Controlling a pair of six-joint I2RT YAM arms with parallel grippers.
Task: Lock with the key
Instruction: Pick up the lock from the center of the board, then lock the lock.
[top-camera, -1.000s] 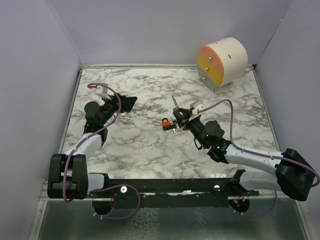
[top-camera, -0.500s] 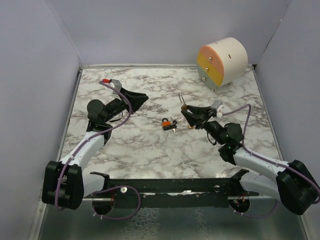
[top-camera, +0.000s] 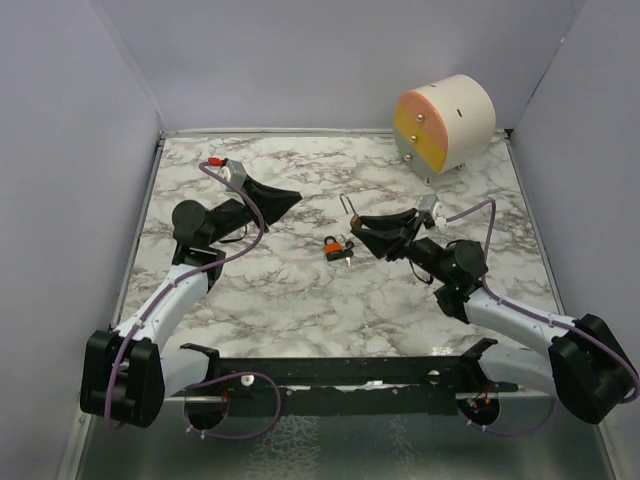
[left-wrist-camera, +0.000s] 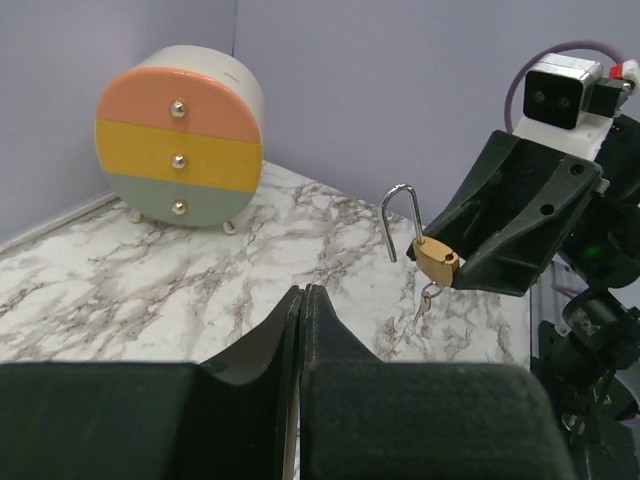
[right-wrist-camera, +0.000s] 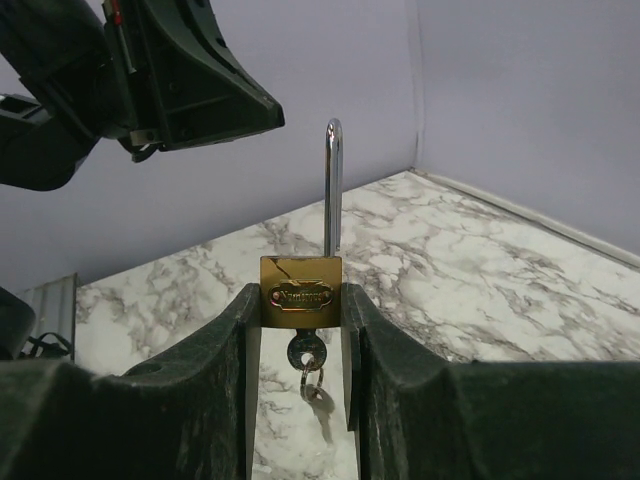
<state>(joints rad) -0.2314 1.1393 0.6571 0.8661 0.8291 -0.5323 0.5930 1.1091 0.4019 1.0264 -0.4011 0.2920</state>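
Note:
A brass padlock (right-wrist-camera: 300, 292) with its silver shackle swung open is clamped by the body between the fingers of my right gripper (right-wrist-camera: 300, 305), held upright above the table. A key (right-wrist-camera: 306, 352) sits in its keyhole, and a ring with a second key hangs from it. In the top view the right gripper (top-camera: 358, 230) holds this padlock (top-camera: 352, 212) near the table's middle. My left gripper (top-camera: 295, 193) is shut on nothing, a short way left of the padlock and pointing at it. The left wrist view shows the padlock (left-wrist-camera: 437, 258) beyond the closed left gripper (left-wrist-camera: 302, 292).
A second, orange padlock (top-camera: 337, 247) lies on the marble table (top-camera: 280, 300) just below the right gripper. A round drawer unit (top-camera: 445, 125) with pink, yellow and grey fronts stands at the back right corner. Purple walls enclose the table.
The left gripper has closed and reached right toward the middle. The right gripper has lifted the brass padlock away from the orange one and turned it toward the left arm.

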